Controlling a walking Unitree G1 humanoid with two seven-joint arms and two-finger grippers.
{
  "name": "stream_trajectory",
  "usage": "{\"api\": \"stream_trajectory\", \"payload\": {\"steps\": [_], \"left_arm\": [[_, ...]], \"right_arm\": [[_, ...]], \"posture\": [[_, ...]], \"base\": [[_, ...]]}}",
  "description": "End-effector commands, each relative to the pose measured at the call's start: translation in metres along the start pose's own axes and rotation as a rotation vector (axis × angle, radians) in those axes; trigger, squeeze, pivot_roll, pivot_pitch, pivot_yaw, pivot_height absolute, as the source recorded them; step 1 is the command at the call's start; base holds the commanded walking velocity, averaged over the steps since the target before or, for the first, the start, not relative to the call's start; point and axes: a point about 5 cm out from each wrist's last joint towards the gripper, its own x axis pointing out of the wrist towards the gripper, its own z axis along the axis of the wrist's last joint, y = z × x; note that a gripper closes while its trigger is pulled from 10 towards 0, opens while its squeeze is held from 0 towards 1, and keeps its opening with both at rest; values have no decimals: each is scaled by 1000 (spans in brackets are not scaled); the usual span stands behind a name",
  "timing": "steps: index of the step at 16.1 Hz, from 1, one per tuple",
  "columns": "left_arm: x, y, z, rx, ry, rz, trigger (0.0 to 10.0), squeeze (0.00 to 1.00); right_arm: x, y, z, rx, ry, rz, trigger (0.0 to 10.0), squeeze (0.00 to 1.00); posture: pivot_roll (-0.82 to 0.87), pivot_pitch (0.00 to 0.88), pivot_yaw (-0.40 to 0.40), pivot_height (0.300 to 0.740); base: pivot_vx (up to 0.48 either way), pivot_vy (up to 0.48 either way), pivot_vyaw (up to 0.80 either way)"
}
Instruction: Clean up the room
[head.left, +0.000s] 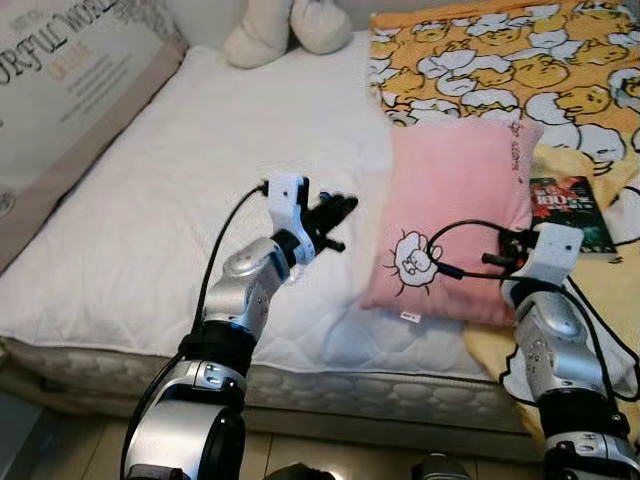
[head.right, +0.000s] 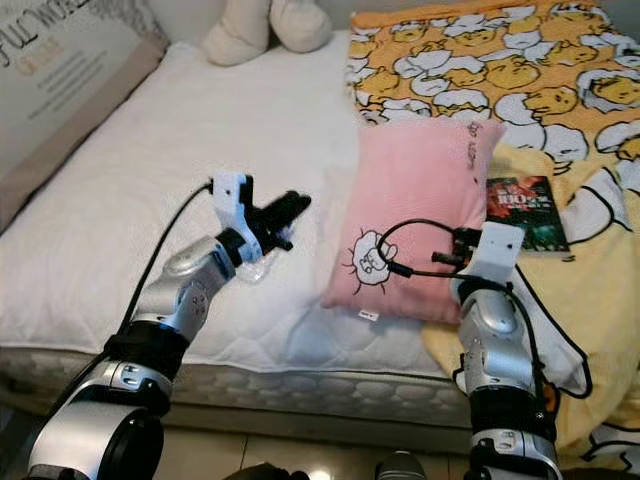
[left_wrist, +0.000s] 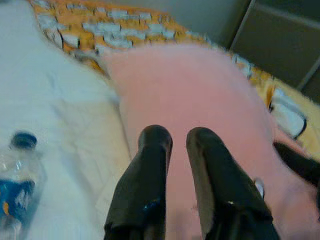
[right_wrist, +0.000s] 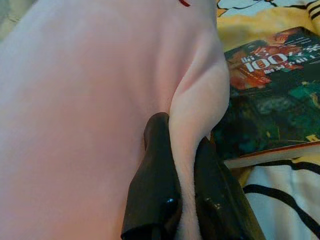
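- Closest to the camera, the two silver arms reach over the near edge of the white quilted bed (head.left: 150, 250); the right gripper (right_wrist: 182, 195) pinches a fold of the soft pink square cushion (head.left: 455, 215) at the cushion's right edge, its two black fingers pressed onto the plush from both sides.
- Left gripper (left_wrist: 177, 165) hovers above the white quilt just left of the cushion, its fingers slightly parted and holding nothing, pointing toward the pink fabric.
- Cushion lies near the bed's front edge, half on the white quilt and half on the yellow cartoon-duck blanket (head.left: 520, 60) that covers the bed's right side.
- Tidying looks barely begun, as I judge it: the cushion is gripped but not lifted, a dark paperback book with white lettering (head.left: 570, 210) lies just beside the cushion's right edge, and a clear plastic water bottle with a dark cap and blue label (left_wrist: 17, 180) rests on the quilt near the left gripper.
- Cream plush toy (head.left: 285, 25) sits at the far edge of the bed, and a large printed grey pillow (head.left: 70, 80) leans along the bed's left edge.
- Open room lies across the white quilt's middle and left half; on the right, the book sits close to the pinching gripper, so a pull that way could drag it.
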Motion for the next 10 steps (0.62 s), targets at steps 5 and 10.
{"api": "stream_trajectory", "payload": {"steps": [5, 10], "left_arm": [[-8, 15, -4, 33, 18, 75, 10000, 1000], [-7, 2, -16, -42, -37, 51, 10000, 1000]], "right_arm": [[-2, 27, -5, -88, 26, 111, 0, 0], [-2, 33, 6, -215, 20, 198, 0, 0]], "posture": [[-207, 20, 198, 740], [-219, 29, 144, 740]], "base": [[0, 0, 0], [49, -455, 213]]}}
